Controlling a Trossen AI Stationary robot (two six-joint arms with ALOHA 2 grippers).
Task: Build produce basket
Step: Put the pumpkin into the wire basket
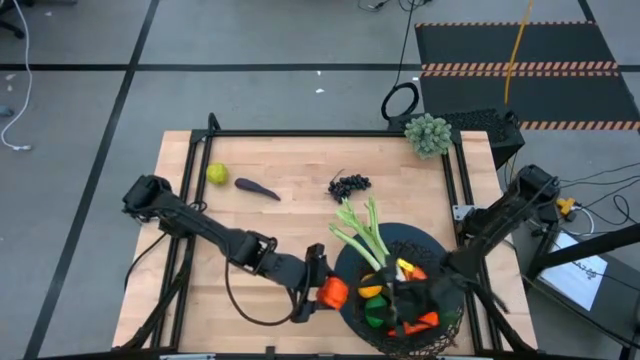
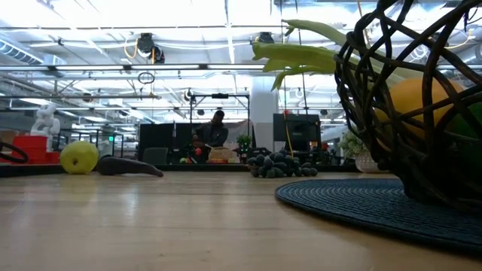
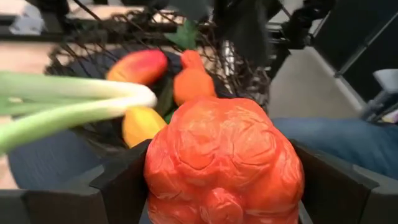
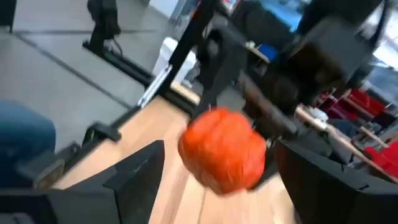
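An orange-red bumpy toy vegetable (image 3: 221,155) sits between the fingers of my left gripper (image 1: 328,292), just left of the basket (image 1: 445,320) and its rim. The black wire basket stands on a dark round mat (image 2: 354,202) at the near right. It holds a mango (image 3: 140,65), a carrot (image 3: 191,79), a lemon (image 3: 140,123) and green pieces. A celery stalk (image 1: 362,235) leans out over its far-left rim. My right gripper (image 1: 402,303) hovers open over the basket, facing the orange-red toy (image 4: 224,149). Grapes (image 1: 349,185), an eggplant (image 1: 257,188) and a yellow-green fruit (image 1: 217,174) lie on the table. My left gripper pinches the orange-red toy between its two fingers, one on each of its opposite sides (image 3: 155,177). The fingers come nearly level from the table's left, tipped a little downward. The toy is held in the air beside the basket's left rim.
A grey-green bumpy clump (image 1: 428,134) sits at the table's far right corner. A black frame rail (image 1: 330,133) runs along the far and side edges. Bare wood lies between the loose produce and the near edge on the left.
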